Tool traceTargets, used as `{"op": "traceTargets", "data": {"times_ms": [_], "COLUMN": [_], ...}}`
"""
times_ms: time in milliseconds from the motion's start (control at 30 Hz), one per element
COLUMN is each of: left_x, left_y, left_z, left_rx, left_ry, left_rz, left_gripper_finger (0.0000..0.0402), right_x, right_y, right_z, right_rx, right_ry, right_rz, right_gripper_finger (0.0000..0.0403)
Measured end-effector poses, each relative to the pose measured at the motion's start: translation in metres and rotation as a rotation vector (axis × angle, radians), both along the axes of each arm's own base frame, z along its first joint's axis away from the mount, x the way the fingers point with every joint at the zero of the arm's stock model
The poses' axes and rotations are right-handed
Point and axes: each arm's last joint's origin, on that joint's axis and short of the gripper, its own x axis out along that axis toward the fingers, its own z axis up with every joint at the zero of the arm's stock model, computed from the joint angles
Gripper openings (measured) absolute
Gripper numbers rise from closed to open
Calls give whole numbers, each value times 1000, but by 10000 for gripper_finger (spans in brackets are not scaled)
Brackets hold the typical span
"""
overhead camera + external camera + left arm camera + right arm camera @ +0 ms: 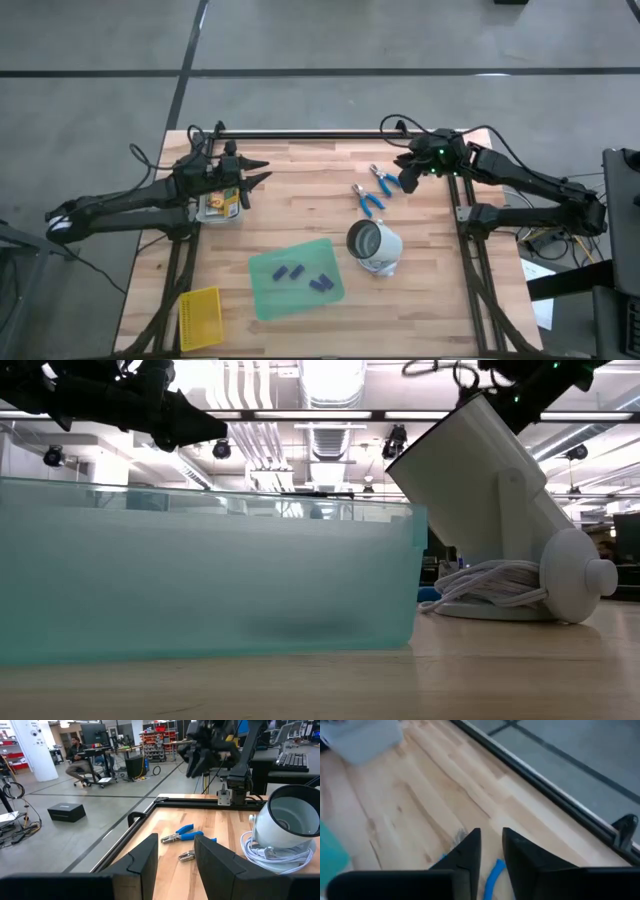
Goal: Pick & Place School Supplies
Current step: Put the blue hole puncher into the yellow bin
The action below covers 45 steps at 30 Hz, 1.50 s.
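The left gripper [262, 178] is held above the table's [300, 215] left rear, fingers parted with nothing between them, beside a crayon box [221, 207]. Further right, purple-blue pieces [290, 271] are seen lying in the green bin [296, 279], with a yellow basket [200, 317] near the front edge. A white lamp-like object [375, 246] is lying mid-table. Two blue-handled tools [374, 189] are found behind it, bare wood around them. The right gripper [409, 178] is poised just beside these, fingers slightly parted, apparently empty; a blue handle [493, 875] shows below them.
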Motion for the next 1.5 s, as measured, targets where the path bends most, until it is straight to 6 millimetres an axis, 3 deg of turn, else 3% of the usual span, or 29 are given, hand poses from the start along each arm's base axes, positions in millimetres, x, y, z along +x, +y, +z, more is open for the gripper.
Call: {"op": "traceTargets", "data": {"times_ms": [167, 333, 533, 933, 1500], "left_x": [0, 0, 0, 0, 0], "left_y": [0, 0, 0, 0, 0], "left_z": [0, 0, 0, 0, 0], "left_rx": [0, 0, 0, -1, -1], "left_ry": [0, 0, 1, 2, 2], "left_rz": [0, -1, 0, 0, 0], "left_gripper_finger": [133, 133, 133, 133, 133], "right_x": [5, 7, 8, 7, 23], "right_y": [-4, -12, -24, -45, -55], "right_z": [-20, -27, -49, -90, -129], "right_rx": [32, 2, 166, 242, 343], "right_ry": [85, 147, 238, 393, 489], "right_rz": [-24, -131, -159, -123, -46], "right_gripper_finger": [108, 111, 124, 201, 189]}}
